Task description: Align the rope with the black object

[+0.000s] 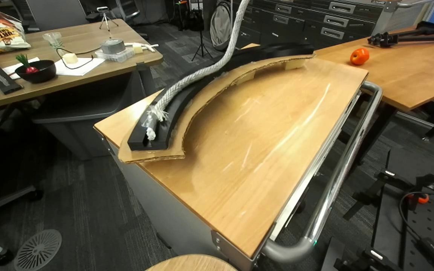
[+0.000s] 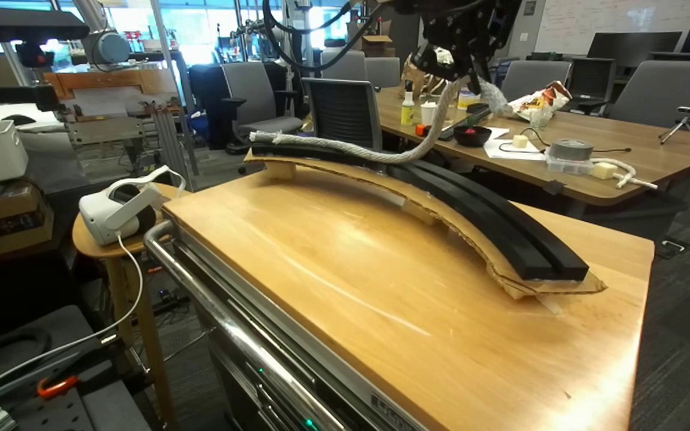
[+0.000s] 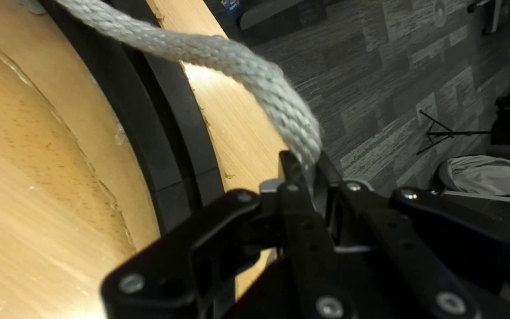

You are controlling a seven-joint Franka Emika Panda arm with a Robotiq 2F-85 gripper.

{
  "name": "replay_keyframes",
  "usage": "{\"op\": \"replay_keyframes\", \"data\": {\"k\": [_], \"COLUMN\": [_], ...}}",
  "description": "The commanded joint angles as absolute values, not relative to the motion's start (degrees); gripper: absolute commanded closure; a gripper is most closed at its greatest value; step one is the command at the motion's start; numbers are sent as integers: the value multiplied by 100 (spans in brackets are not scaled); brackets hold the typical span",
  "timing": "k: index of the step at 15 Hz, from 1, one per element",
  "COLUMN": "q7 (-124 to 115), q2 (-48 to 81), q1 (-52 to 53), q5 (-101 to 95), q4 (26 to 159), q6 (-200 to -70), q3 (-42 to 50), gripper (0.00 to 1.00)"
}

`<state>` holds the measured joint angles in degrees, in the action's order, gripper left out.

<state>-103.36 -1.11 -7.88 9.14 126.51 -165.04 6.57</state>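
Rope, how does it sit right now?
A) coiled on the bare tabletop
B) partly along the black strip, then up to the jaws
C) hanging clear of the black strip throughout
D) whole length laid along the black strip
B: the wrist view shows the rope between jaws closed on it, and in both exterior views part of it runs along the black strip before rising off.

In an exterior view, low passage is available across the near wooden tabletop (image 2: pixel 345 269), and from above onto the near right end of the black strip (image 2: pixel 489 221). Obstructions: the strip and its cardboard base (image 2: pixel 502 273), raised off the tabletop; the rope (image 2: pixel 327 145), rising mid-strip to the gripper (image 3: pixel 307 167); a metal rail (image 2: pixel 228 320) along the near left edge
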Motion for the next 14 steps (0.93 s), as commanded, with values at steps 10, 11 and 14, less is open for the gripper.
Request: {"op": "replay_keyframes", "data": {"k": [10,11,14], "q7": [-9942,-9934,-9878], "q2": [118,147,177], "q1": [-708,-705,-711], "q5": [1039,1035,1054], "q4": [12076,12037,11904], "q6": [-16606,-16618,-16649], "q3": [505,485,431], "gripper": [97,97,97]}}
